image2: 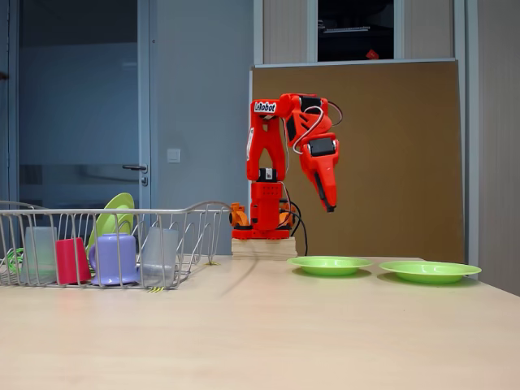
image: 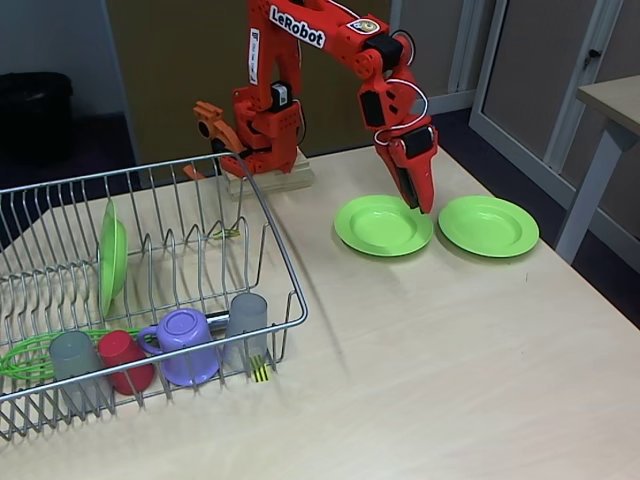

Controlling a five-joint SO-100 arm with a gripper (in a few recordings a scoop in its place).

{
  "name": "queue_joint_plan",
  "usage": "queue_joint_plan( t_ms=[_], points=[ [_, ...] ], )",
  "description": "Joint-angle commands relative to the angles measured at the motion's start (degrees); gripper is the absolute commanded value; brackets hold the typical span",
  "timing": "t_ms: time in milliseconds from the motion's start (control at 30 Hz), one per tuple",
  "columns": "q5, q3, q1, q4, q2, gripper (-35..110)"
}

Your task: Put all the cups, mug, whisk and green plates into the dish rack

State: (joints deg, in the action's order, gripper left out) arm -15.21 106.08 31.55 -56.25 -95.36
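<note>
The silver wire dish rack (image: 283,265) (image2: 81,212) stands on the left of the table. In it are one green plate on edge (image: 112,255) (image2: 114,219), two grey cups (image: 75,355) (image: 247,315), a red cup (image: 125,360) (image2: 71,260), the purple mug (image: 185,345) (image2: 114,258) and the green-looped whisk (image: 25,360). Two more green plates lie flat on the table (image: 383,225) (image: 488,225) (image2: 329,265) (image2: 429,270). My gripper (image: 425,200) (image2: 328,203) points down, shut and holding nothing. It hangs well above the left one of these two plates.
The red arm's base sits on a wooden block (image: 270,178) at the table's back edge, just behind the rack's corner. A brown board stands behind the table. Another table's leg (image: 590,190) is at the right.
</note>
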Motion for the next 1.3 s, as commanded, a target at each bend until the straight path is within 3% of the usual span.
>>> queue_joint_plan(
  t_ms=[0,100,333,667,800,1000,1267],
  points=[
    [5.8,1.1,0.2,1.7,-1.1,3],
    [10.6,1.5,0.4,2.7,-1.0,7],
    [17.1,1.2,1.2,3.9,0.4,0],
    [15.6,3.3,-0.5,7.5,-0.5,0],
    [-12.6,5.0,-0.3,5.4,-0.4,0],
    [-41.1,10.0,4.0,5.8,1.7,27],
    [-48.9,14.6,7.3,11.1,6.2,37]
  ],
)
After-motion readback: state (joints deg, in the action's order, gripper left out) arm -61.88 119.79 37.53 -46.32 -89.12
